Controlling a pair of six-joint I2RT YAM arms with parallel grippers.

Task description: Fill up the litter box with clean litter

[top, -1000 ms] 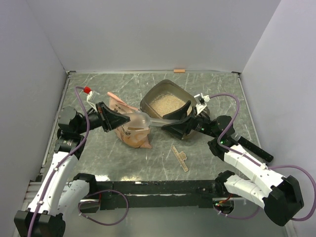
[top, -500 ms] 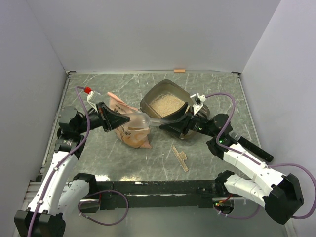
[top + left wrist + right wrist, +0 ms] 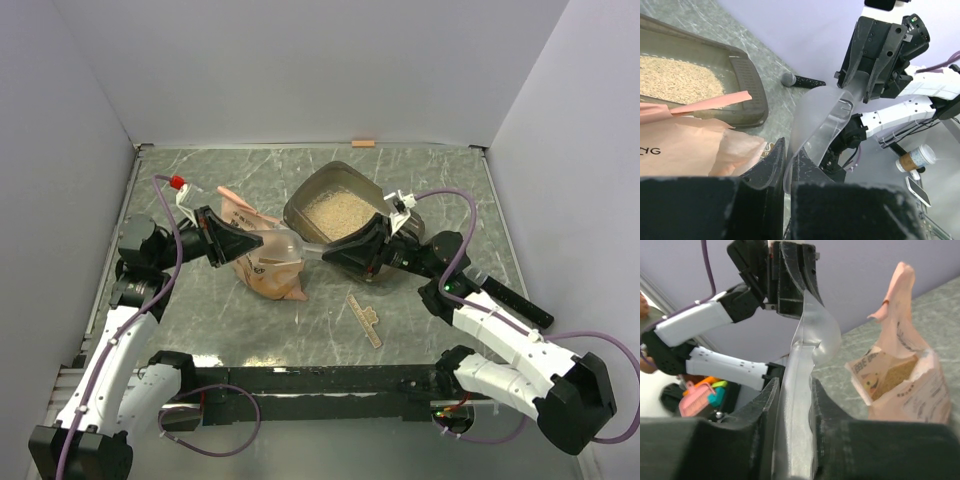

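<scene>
Scoop point(image 3: 288, 242) clamped in left fingers point(image 3: 765, 172), handle nipped by right fingers point(image 3: 757, 412) from 3 o'clock. Needed firm right hold before left release.

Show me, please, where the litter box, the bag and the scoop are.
litter box point(image 3: 752, 95), left wrist view, on its end wall.
bag point(image 3: 270, 277), top view, on its printed front.
scoop point(image 3: 813, 124), left wrist view, on its clear bowl.
</scene>
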